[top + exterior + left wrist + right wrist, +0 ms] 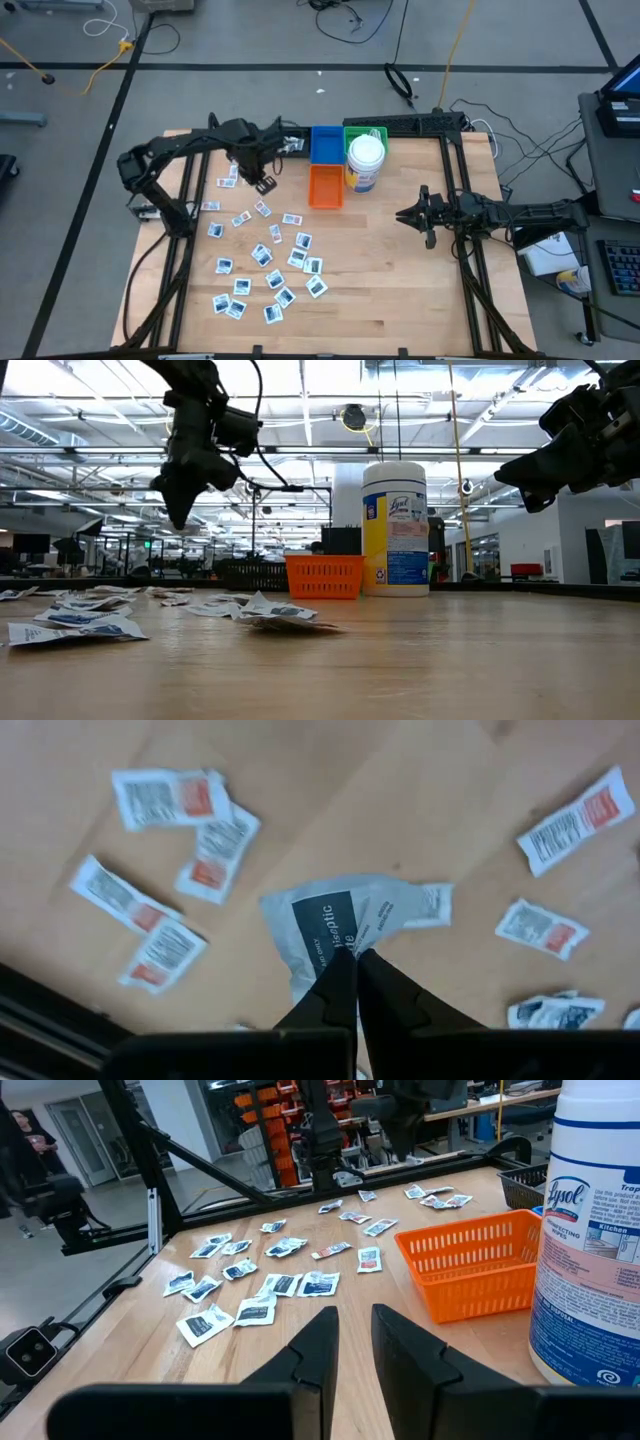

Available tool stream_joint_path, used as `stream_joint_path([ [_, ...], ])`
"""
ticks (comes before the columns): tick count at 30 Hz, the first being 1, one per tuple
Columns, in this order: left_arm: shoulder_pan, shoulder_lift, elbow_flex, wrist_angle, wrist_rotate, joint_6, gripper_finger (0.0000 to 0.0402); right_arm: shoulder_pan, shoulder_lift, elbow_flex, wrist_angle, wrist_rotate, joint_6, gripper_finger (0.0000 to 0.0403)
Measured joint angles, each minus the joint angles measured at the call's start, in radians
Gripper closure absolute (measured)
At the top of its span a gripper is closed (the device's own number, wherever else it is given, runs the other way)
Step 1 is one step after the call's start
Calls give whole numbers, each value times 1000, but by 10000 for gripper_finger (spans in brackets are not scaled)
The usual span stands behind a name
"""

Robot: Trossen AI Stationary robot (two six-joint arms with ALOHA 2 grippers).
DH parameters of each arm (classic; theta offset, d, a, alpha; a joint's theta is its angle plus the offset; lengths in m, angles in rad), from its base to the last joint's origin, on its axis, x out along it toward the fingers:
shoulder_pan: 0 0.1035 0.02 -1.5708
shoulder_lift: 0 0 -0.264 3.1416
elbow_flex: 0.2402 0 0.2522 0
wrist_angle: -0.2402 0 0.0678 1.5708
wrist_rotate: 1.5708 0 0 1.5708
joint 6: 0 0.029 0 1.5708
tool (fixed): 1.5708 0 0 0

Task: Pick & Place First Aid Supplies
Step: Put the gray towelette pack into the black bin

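Left hand point(352, 982) clamped on grey packet point(330, 925), apparently lifted; right hand point(352, 1342) slightly apart.

From above, the print on the scattered packets point(262, 255) is too small to read, and the left arm covers whatever the left tool point(262, 183) holds. In the left wrist view, its fingers point(335, 995) cover the lower edge of a crumpled packet point(335, 925), whose print is partly unreadable. The wipes canister point(590, 1230) is cut off by the right wrist picture's edge.
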Motion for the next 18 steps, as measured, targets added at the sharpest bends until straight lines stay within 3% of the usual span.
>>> stream_joint_path([
  [9,159,199,217,-48,-2,150,400,0,0,0,0,0,0,344],
  [18,233,422,486,-84,-2,233,400,0,0,0,0,0,0,344],
])
